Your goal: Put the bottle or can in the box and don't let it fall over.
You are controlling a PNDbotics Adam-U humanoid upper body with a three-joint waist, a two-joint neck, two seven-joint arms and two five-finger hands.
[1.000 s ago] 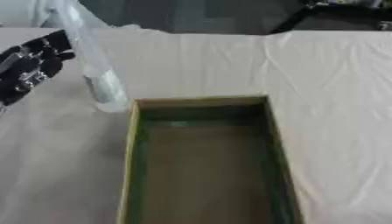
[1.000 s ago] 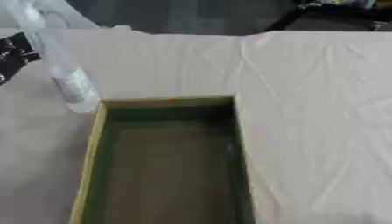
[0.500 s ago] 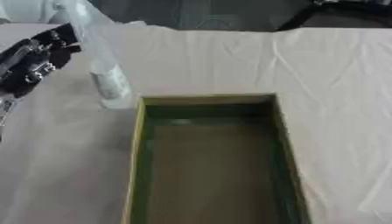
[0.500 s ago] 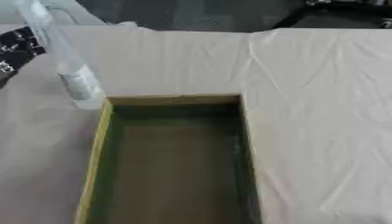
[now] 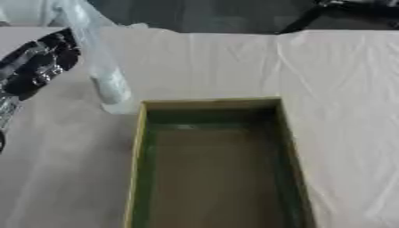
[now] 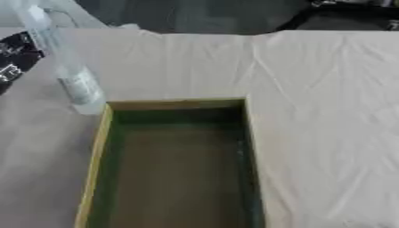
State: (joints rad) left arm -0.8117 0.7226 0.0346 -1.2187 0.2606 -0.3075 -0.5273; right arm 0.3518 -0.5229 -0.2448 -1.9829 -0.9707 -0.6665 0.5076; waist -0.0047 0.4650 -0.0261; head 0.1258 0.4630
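Nearest to me, the box (image 5: 214,164) is lying open-topped on the white cloth (image 5: 343,89), its long axis running away from the robot; nothing is showing inside it.

Just beyond its far left corner the clear bottle (image 5: 97,62) is standing on the cloth — base down, just beside the rim and outside it, neck pointing up and leaning a little away to the far left, so its long axis is close to upright.

The left hand (image 5: 37,62) is coming in from the left edge, level with the bottle's middle; the bottle is lying straight to its right, and whether they are touching I cannot tell. Its dark fingers are looking spread and relaxed — grasping nothing. The right hand is not showing, so the left looks the nearer one for the lift.
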